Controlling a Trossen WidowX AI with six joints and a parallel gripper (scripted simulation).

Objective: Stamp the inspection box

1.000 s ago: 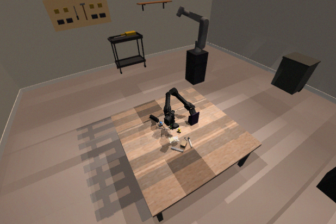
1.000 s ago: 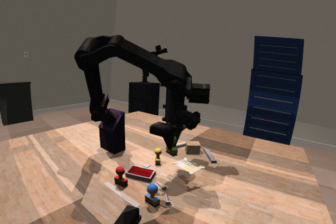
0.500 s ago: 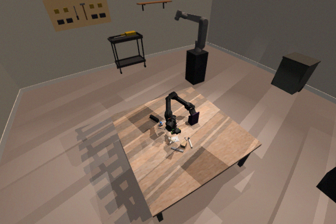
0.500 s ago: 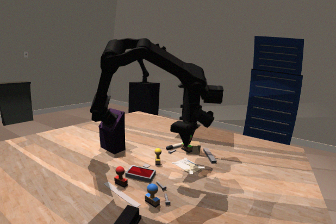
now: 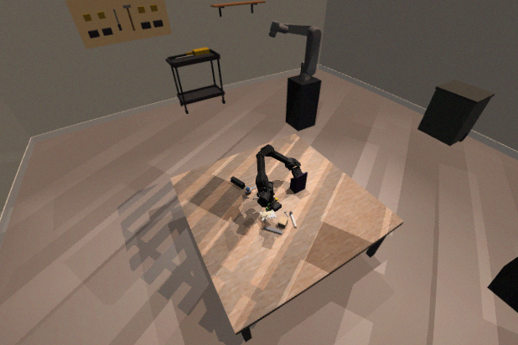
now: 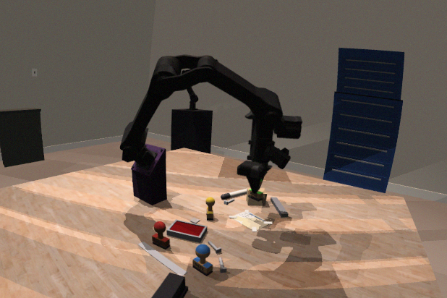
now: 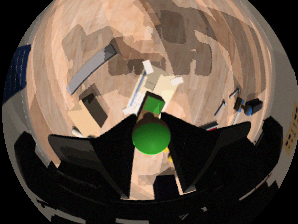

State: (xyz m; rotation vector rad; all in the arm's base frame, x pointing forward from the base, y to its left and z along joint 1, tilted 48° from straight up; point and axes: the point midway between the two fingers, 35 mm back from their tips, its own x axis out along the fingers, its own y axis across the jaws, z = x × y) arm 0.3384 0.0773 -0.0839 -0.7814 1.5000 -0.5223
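Note:
My gripper [image 6: 255,191] [image 7: 148,116] is shut on the green stamp [image 5: 268,207] [image 6: 260,192] [image 7: 151,139] and points down. The stamp's ball handle is up, and its base shows beyond the fingertips, over the near part of the card in the wrist view. The cream card [image 5: 268,215] [image 6: 251,221] [image 7: 170,90] lies flat with white pieces at its corners. Its inspection box and any print cannot be made out. The stamp's inked face and lettering are hidden. The red ink pad [image 6: 187,228] lies open, away from the gripper.
A yellow stamp [image 6: 210,208], a red stamp [image 6: 161,240] and a blue stamp [image 6: 202,253] stand around the pad. A wooden block [image 5: 282,222] [image 7: 82,122], a grey bar [image 6: 279,207] [image 7: 91,69] and a white marker [image 5: 292,219] lie near the card.

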